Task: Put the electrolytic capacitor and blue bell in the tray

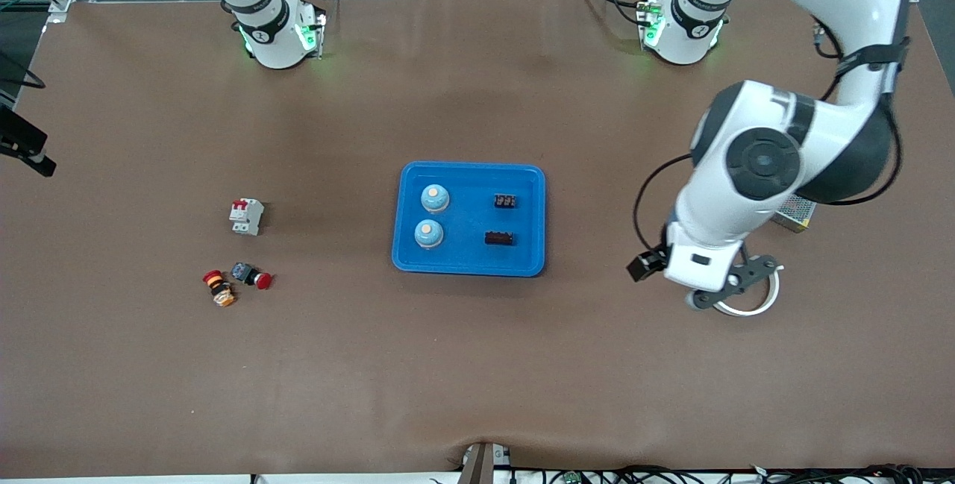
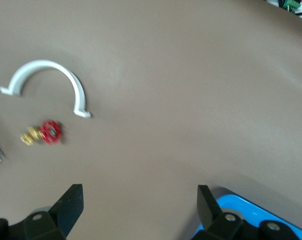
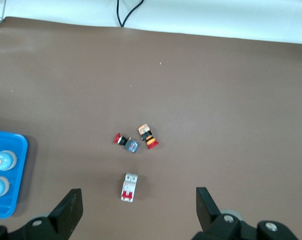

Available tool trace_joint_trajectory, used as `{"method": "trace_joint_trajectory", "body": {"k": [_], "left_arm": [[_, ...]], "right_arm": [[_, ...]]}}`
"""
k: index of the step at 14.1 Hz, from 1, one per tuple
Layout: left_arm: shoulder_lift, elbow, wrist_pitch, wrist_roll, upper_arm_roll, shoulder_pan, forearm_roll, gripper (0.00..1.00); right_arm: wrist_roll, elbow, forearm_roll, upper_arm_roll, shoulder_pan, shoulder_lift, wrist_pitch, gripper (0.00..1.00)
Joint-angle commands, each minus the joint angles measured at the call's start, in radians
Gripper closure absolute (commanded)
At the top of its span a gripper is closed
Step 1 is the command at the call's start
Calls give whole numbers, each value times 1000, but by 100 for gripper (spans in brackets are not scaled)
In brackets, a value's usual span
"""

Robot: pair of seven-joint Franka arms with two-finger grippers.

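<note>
Here, going from the right arm's end of the table (image 1: 477, 394) toward the left arm's, we first see a small white breaker (image 1: 247, 216) with red levers, and nearer the front camera a red-capped push button (image 1: 251, 275) lying just beside a red-and-orange button (image 1: 218, 288). The right gripper (image 3: 138, 210) shows only partly at the left edge of the front view; its wrist view shows it high over this group with its fingers (image 3: 70, 207) set wide apart and nothing between them, and that arm is moving. At the middle of the table lies the tray (image 1: 468, 263), and in it, on the side toward the right arm, stand two blue bells (image 1: 435, 198) with pale tops, one nearer the front camera than the other. On the tray's side toward the left arm lie two small dark parts (image 1: 505, 201), again one nearer than the other; we cannot tell what they are. Toward the left arm's end, the left gripper (image 2: 139, 207) hangs over bare table between the tray and a white half-ring (image 1: 750, 301), its fingers (image 2: 73, 202) spread apart and empty. Its wrist view shows the half-ring lying flat, with a small red-and-brass piece (image 2: 43, 133) near it. A perforated metal box (image 1: 794, 212) lies partly hidden under that arm.
</note>
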Motion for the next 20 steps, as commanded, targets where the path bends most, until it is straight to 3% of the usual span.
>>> {"method": "trace_joint_trajectory", "body": {"k": [1, 5, 15, 20], "left_arm": [[-53, -41, -19, 87, -4, 39, -21, 0], [-70, -42, -22, 237, -6, 119, -21, 0], [-106, -42, -25, 625, -4, 320, -112, 0], [-111, -41, -31, 702, -4, 370, -117, 0]], "right_arm": [[7, -20, -8, 2, -7, 17, 37, 0], [174, -14, 2, -1, -5, 44, 75, 0], [180, -6, -9, 1, 0, 60, 74, 0], [176, -4, -5, 2, -4, 73, 86, 0]]}}
